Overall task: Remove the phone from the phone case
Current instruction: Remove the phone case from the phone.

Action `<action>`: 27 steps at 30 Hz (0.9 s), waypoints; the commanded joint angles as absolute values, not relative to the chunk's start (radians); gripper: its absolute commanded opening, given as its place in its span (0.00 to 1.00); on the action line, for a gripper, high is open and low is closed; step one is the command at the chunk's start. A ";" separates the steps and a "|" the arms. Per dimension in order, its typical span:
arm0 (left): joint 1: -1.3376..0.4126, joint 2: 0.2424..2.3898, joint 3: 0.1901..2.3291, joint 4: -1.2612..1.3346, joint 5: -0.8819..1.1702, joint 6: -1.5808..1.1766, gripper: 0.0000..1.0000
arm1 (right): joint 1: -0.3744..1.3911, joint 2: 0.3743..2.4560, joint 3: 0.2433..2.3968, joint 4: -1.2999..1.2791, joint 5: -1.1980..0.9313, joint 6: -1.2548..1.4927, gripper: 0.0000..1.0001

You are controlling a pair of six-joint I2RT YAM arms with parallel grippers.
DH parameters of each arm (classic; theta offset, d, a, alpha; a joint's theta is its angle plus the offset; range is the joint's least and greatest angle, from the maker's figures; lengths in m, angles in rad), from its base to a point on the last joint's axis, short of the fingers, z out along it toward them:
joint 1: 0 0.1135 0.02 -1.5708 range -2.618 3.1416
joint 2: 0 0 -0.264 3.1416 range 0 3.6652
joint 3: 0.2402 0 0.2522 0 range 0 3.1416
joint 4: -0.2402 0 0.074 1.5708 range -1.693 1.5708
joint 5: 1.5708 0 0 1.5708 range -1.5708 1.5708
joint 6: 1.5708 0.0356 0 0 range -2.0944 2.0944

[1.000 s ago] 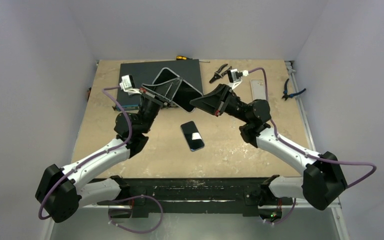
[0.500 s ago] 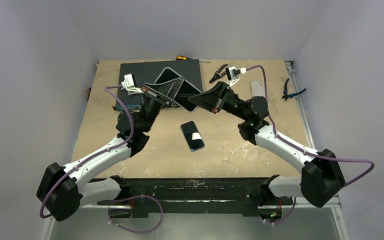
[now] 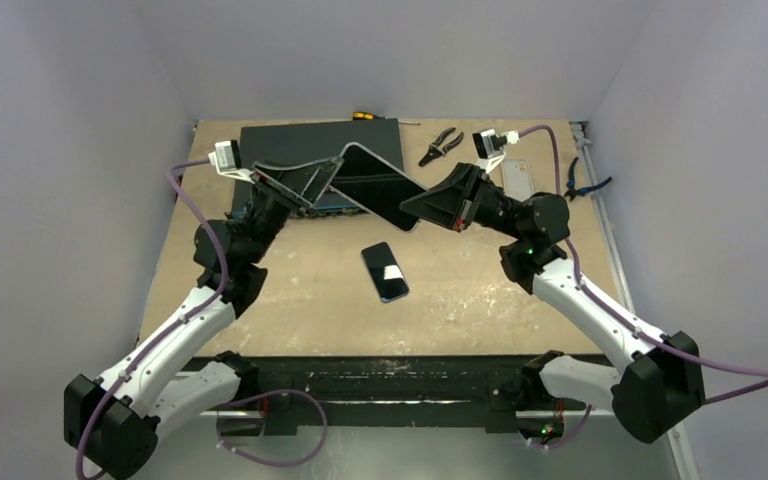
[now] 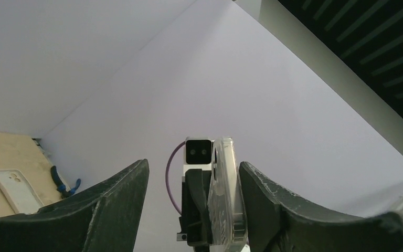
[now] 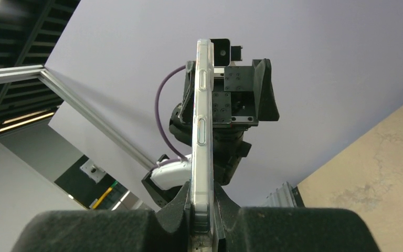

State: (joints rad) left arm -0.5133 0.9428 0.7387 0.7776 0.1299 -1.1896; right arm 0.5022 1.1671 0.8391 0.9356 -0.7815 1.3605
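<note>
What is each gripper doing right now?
Left gripper: open.
Right gripper: shut on the cased phone.

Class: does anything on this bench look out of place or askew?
The cased phone hangs tilted in mid-air, clamped in the right gripper. A second phone lies loose mid-table, and a white case lies near the far right edge.

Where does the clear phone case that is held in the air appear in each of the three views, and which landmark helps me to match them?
Top external: the clear phone case is at upper centre, raised between the arms, held by the right gripper.
Left wrist: bottom centre, edge-on, upright.
Right wrist: centre, edge-on, clamped at its lower end.
Landmark: the white case lying flat, also at lower left in the left wrist view; the right wrist view lacks it.
</note>
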 commanded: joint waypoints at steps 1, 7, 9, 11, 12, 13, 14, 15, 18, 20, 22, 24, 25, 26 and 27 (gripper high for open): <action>-0.466 0.985 0.764 0.889 0.315 -1.297 0.64 | 0.497 1.097 0.879 0.932 -0.832 1.330 0.00; -0.459 1.073 0.787 1.073 0.453 -1.390 0.70 | 0.492 1.090 0.894 0.878 -0.851 1.312 0.00; -0.459 1.084 0.799 1.084 0.481 -1.396 0.69 | 0.491 1.089 0.902 0.850 -0.850 1.299 0.00; -0.460 1.087 0.808 1.083 0.499 -1.387 0.62 | 0.489 1.091 0.905 0.841 -0.850 1.295 0.00; -0.459 1.085 0.809 1.079 0.506 -1.386 0.56 | 0.489 1.092 0.905 0.841 -0.850 1.295 0.00; -0.460 1.083 0.809 1.075 0.509 -1.383 0.50 | 0.489 1.094 0.907 0.842 -0.850 1.295 0.00; -0.460 1.082 0.808 1.070 0.512 -1.380 0.43 | 0.487 1.096 0.910 0.842 -0.850 1.296 0.00; -0.459 1.078 0.807 1.063 0.513 -1.376 0.38 | 0.487 1.098 0.910 0.840 -0.848 1.295 0.00; -0.459 1.073 0.813 1.026 0.526 -1.361 0.34 | 0.488 1.098 0.920 0.802 -0.841 1.273 0.00; -0.460 1.069 0.824 0.992 0.538 -1.344 0.43 | 0.486 1.091 0.924 0.765 -0.827 1.247 0.00; -0.460 1.062 0.825 0.959 0.543 -1.328 0.49 | 0.484 1.085 0.928 0.744 -0.812 1.229 0.00; -0.459 1.053 0.822 0.940 0.539 -1.315 0.49 | 0.483 1.082 0.931 0.731 -0.801 1.218 0.00; -0.460 1.049 0.823 0.929 0.539 -1.310 0.47 | 0.482 1.080 0.932 0.722 -0.793 1.212 0.00; -0.459 1.047 0.822 0.920 0.538 -1.305 0.43 | 0.482 1.080 0.934 0.716 -0.790 1.207 0.00; -0.460 1.045 0.820 0.916 0.536 -1.304 0.38 | 0.482 1.080 0.936 0.711 -0.788 1.203 0.00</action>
State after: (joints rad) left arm -0.4648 1.0760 0.7834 0.9390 0.5152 -1.3418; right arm 0.4885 1.1225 0.8684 0.6987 -0.8391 1.2469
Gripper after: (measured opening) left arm 0.449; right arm 0.137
